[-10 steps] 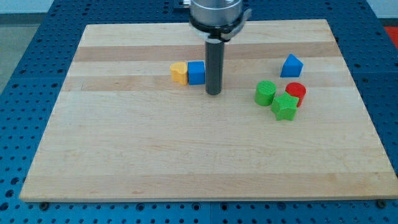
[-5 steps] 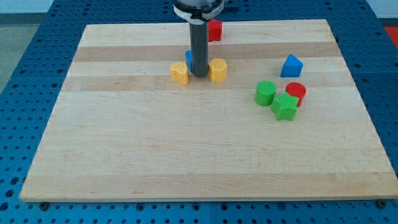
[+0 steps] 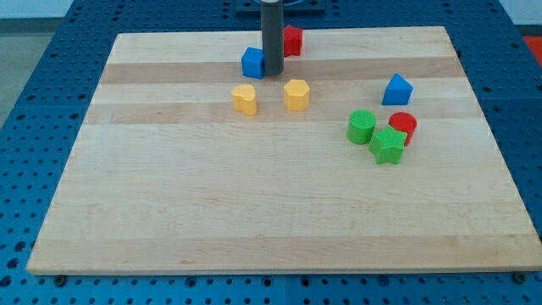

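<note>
My tip [image 3: 272, 72] rests on the wooden board near the view's top, touching the right side of a blue cube [image 3: 252, 63]. A red block [image 3: 292, 40] sits just up and right of the rod, partly hidden behind it. Below the tip lie two yellow blocks: one [image 3: 245, 98] to the lower left and one [image 3: 296, 94] to the lower right, with a gap between them.
At the view's right stand a blue triangular block [image 3: 396, 89], a green cylinder [image 3: 362, 126], a red cylinder [image 3: 403, 125] and a green star-like block [image 3: 388, 146], the last three clustered together. The board's edge [image 3: 279, 269] borders blue pegboard.
The tip has moved toward the view's top, passing between the two yellow blocks and pushing the blue cube upward away from them. The other blocks have not moved.
</note>
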Motion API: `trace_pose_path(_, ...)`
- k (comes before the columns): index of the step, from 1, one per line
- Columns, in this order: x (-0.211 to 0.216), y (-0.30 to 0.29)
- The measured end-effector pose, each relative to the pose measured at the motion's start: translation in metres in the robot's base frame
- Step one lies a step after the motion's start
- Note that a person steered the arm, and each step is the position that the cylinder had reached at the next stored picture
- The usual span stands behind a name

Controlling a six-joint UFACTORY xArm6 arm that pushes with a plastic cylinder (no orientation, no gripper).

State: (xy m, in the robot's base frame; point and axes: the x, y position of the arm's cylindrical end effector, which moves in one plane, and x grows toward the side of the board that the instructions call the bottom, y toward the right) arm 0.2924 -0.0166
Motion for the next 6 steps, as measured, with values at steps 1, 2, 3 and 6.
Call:
trace_pose_path(1, 0.000, -0.015)
trace_pose_path(2, -0.005, -0.029)
trace_pose_path(3, -0.015, -0.039)
trace_pose_path(6, -0.034, -0.094)
